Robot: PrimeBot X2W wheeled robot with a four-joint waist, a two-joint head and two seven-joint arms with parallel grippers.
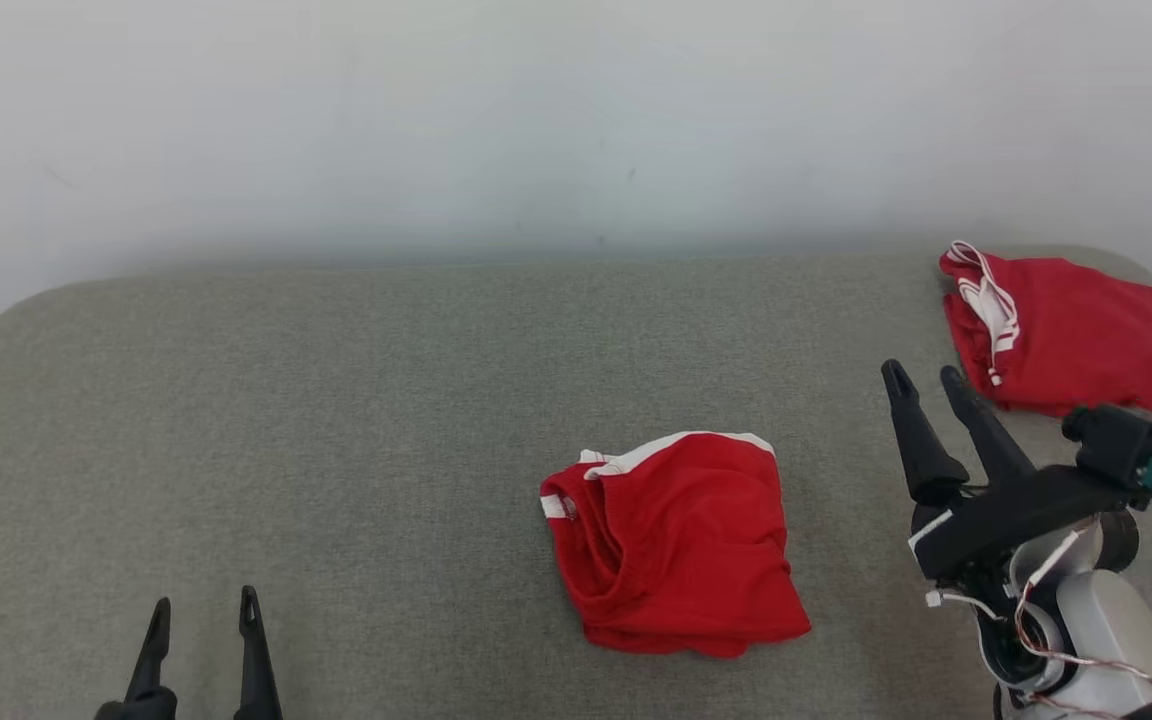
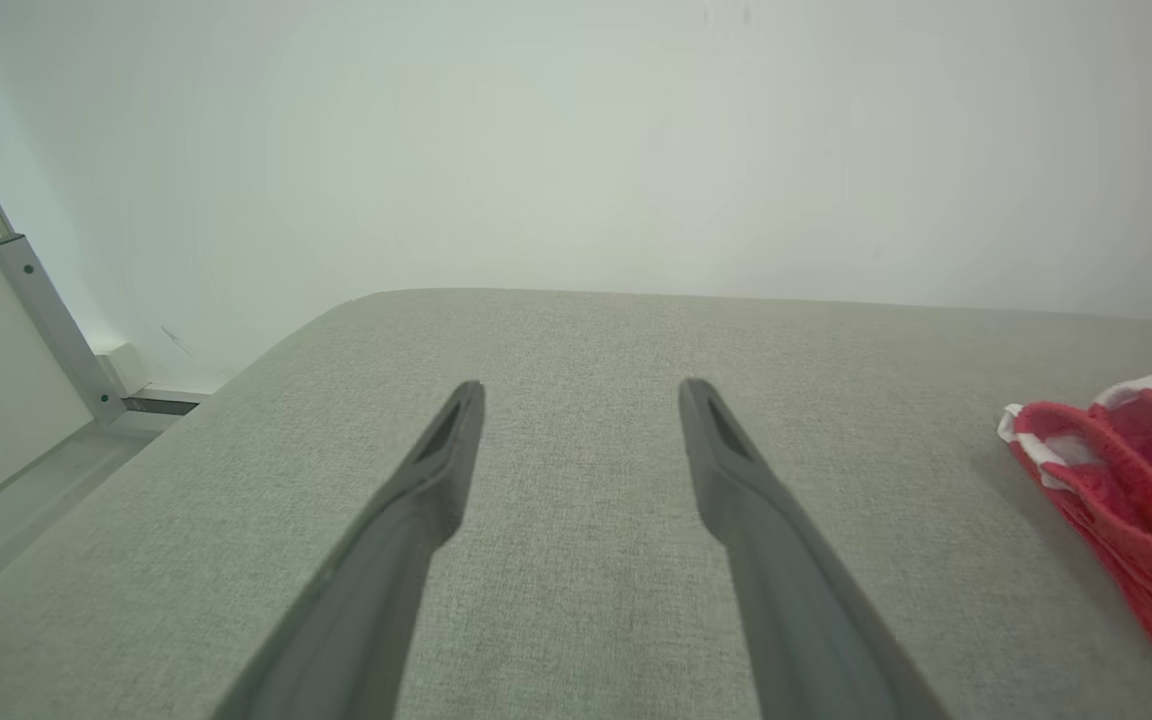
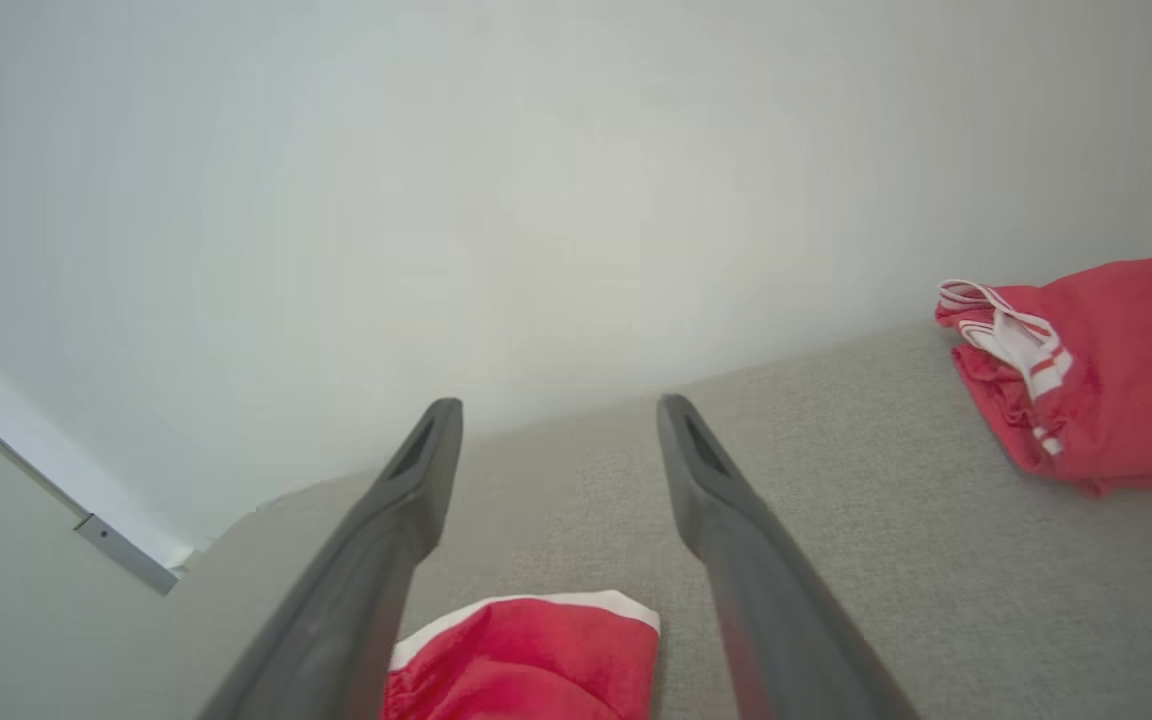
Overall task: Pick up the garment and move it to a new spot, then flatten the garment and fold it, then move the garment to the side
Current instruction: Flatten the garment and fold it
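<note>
Looking down from the head, found a wide grey fabric-covered bench (image 1: 336,400) with rounded far corners, backed by a plain pale wall (image 1: 576,120). Found the garment (image 1: 676,545), red with white trim (image 1: 676,445), lying bunched in a loose fold right of the bench's middle, toward the near edge, touched by neither claw. Noted the other red garment (image 1: 1086,335), folded flatter, at the far right corner of the bench, well apart from the first, white-striped edge turned left. Saw a pale forearm (image 1: 1096,620) rising from the lower right, with the dark right claw (image 1: 925,374) hanging between the two garments, fingers spread and holding nothing. Checked the same from the right wrist: right claw (image 3: 558,408) spread wide above the bench, garment (image 3: 526,660) low between the fingers, other red garment (image 3: 1126,370) off at the right. Saw the left claw (image 1: 205,600) at the lower left, fingers apart and empty, well apart from the garment. From the left wrist, caught the left claw (image 2: 583,389) spread over bare bench (image 2: 836,400), garment (image 2: 1136,470) at the right edge.
</note>
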